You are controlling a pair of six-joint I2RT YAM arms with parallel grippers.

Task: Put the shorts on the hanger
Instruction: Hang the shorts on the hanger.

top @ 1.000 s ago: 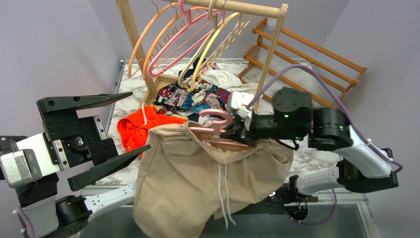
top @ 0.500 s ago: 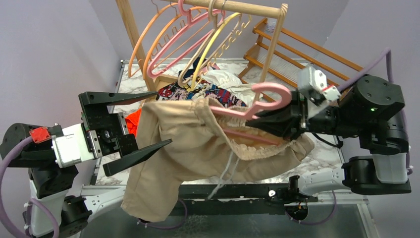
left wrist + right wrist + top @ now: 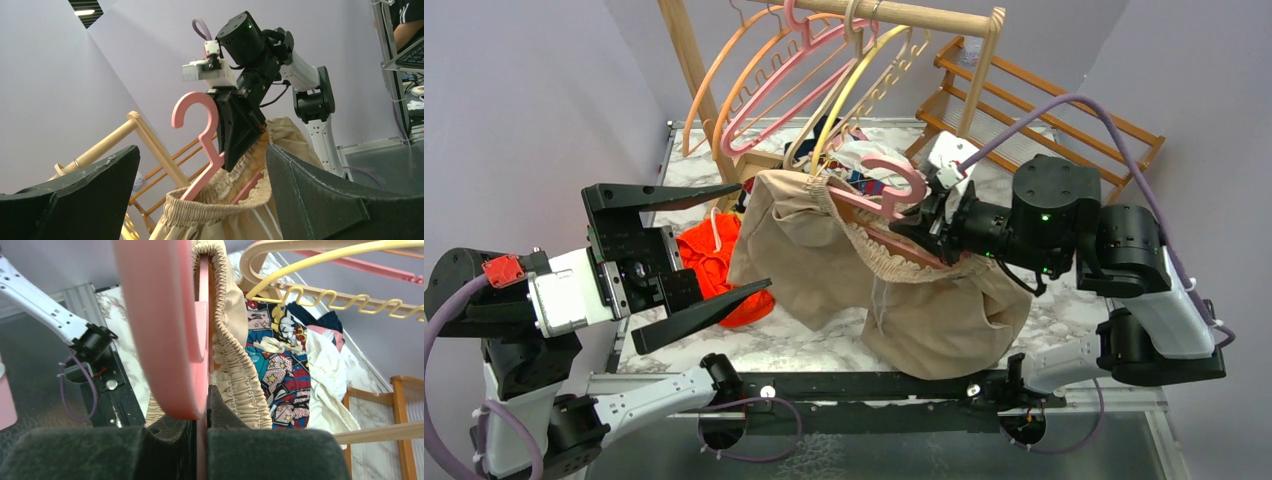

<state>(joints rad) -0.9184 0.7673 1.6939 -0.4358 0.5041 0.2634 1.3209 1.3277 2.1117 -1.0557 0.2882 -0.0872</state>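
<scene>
Right fingers pinch curved pink hanger — gathered beige shorts draped over it — left fingers gaping

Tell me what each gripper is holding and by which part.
The right gripper clamps the hanger by its neck, below the hook; the shorts hang on it. The left gripper is open, holding nothing.

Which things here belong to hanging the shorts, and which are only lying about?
For the job: beige shorts; pink hanger in their waistband.
Lying about: orange garment; comic-print cloth; spare hangers on the wooden rack.
</scene>
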